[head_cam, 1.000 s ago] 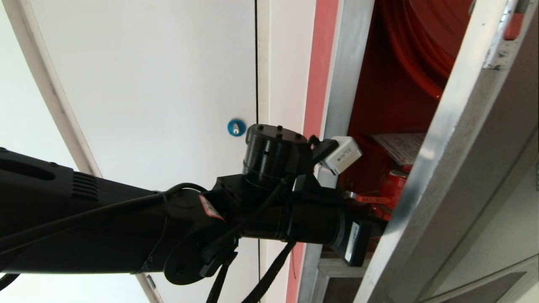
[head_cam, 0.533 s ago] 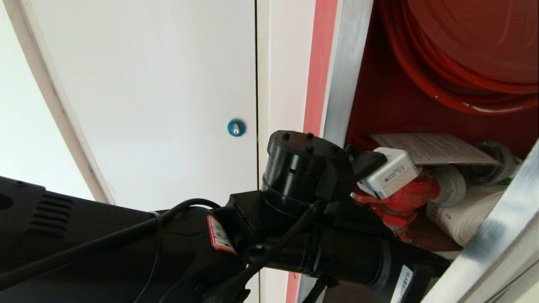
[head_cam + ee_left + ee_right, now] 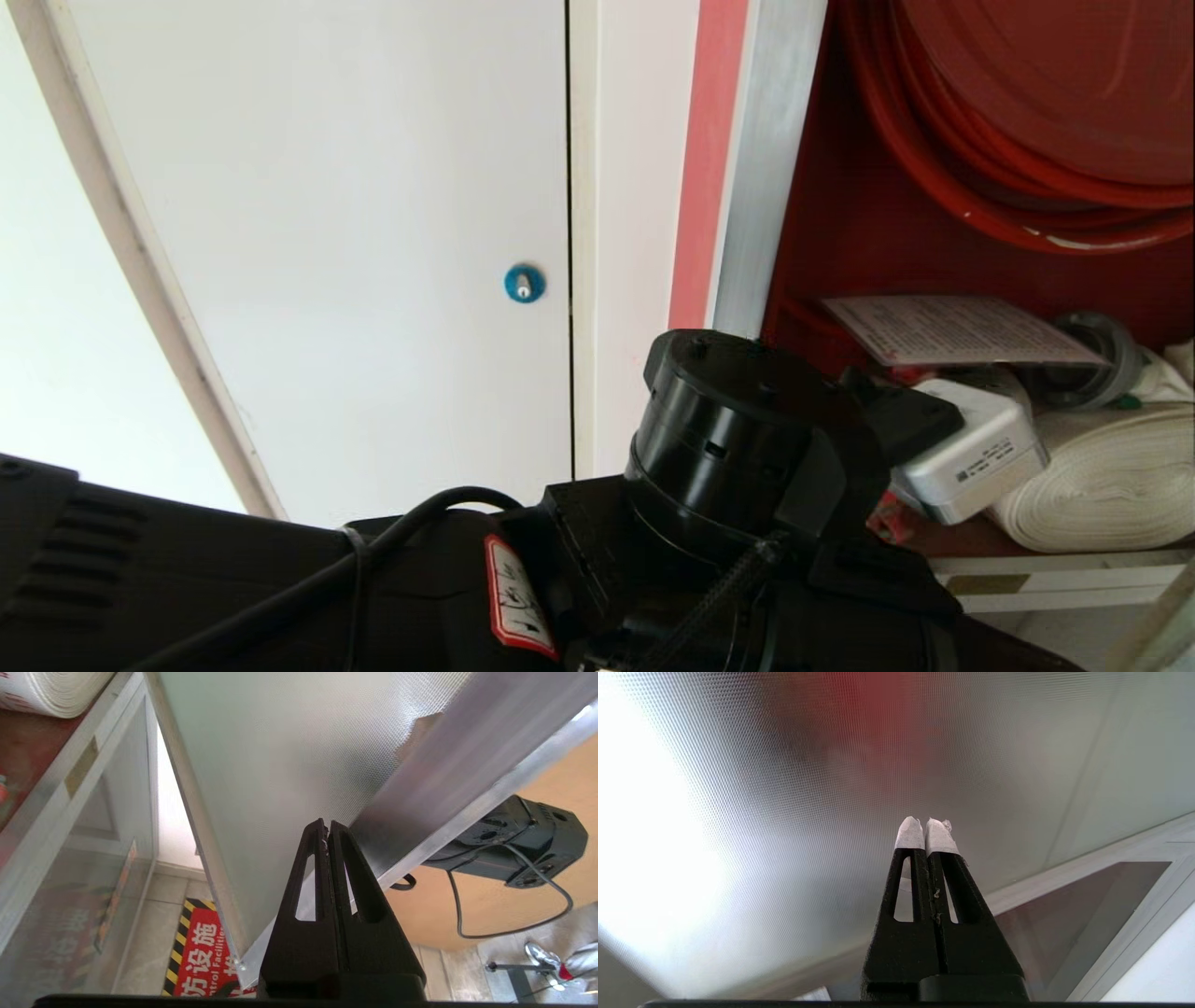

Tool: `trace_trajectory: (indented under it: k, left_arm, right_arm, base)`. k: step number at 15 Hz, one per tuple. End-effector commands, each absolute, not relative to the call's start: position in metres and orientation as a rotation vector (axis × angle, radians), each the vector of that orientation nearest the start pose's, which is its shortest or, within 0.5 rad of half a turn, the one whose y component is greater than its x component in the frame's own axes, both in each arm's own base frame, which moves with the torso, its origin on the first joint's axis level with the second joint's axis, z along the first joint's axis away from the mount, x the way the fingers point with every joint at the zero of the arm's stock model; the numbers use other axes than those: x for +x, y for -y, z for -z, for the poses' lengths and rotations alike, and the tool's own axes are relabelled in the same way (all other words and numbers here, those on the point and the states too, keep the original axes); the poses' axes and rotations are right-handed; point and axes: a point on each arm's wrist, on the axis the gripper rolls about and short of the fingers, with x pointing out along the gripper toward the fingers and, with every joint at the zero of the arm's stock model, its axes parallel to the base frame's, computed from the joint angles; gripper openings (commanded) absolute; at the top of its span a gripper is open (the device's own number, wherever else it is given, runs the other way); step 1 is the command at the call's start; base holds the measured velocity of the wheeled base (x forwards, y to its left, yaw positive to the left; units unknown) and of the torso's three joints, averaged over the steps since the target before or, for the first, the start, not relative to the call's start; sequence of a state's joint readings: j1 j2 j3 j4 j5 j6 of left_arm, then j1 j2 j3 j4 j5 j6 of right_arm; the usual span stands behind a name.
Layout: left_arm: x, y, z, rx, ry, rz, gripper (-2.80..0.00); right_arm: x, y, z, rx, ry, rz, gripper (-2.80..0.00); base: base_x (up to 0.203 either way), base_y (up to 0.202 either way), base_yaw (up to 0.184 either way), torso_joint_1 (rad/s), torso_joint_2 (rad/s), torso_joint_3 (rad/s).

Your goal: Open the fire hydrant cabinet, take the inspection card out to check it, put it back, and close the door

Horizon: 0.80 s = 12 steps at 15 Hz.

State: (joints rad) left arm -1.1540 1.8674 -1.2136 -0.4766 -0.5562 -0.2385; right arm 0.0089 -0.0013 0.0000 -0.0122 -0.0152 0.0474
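We see the fire hydrant cabinet (image 3: 840,243) standing open, the inspection card (image 3: 952,329) lying inside above the white rolled hose (image 3: 1102,485). Our left claw (image 3: 327,828) presses closed and empty against the door (image 3: 289,765); our right claw (image 3: 928,828) is closed too.

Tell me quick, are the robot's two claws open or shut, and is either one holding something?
Left gripper: shut, holding nothing, by the door.
Right gripper: shut, holding nothing.
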Motion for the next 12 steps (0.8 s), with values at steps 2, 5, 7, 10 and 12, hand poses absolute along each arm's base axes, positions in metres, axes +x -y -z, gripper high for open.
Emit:
trace_trajectory:
  k: [2, 5, 7, 10, 12]
  left_arm:
    - [0.130, 0.345, -0.225, -0.118, -0.392, 1.697, -2.80]
    - [0.125, 0.347, -0.224, -0.113, -0.395, 1.711, -2.80]
    - [0.120, 0.349, -0.223, -0.108, -0.402, 1.726, -2.80]
    - [0.113, 0.351, -0.223, -0.106, -0.402, 1.745, -2.80]
    - [0.109, 0.352, -0.224, -0.104, -0.402, 1.757, -2.80]
  right_arm:
    - [-0.023, 0.001, -0.076, 0.048, 0.009, 0.006, -2.80]
    - [-0.023, 0.001, -0.076, 0.048, 0.009, 0.006, -2.80]
    - [-0.023, 0.001, -0.076, 0.048, 0.009, 0.006, -2.80]
    - [-0.023, 0.001, -0.076, 0.048, 0.009, 0.006, -2.80]
    - [-0.023, 0.001, -0.076, 0.048, 0.009, 0.006, -2.80]
  base:
    - [0.000, 0.000, 0.000, 0.000, 0.00, 0.000]
    - [0.000, 0.000, 0.000, 0.000, 0.00, 0.000]
    - [0.000, 0.000, 0.000, 0.000, 0.00, 0.000]
    - [0.000, 0.000, 0.000, 0.000, 0.00, 0.000]
    - [0.000, 0.000, 0.000, 0.000, 0.00, 0.000]
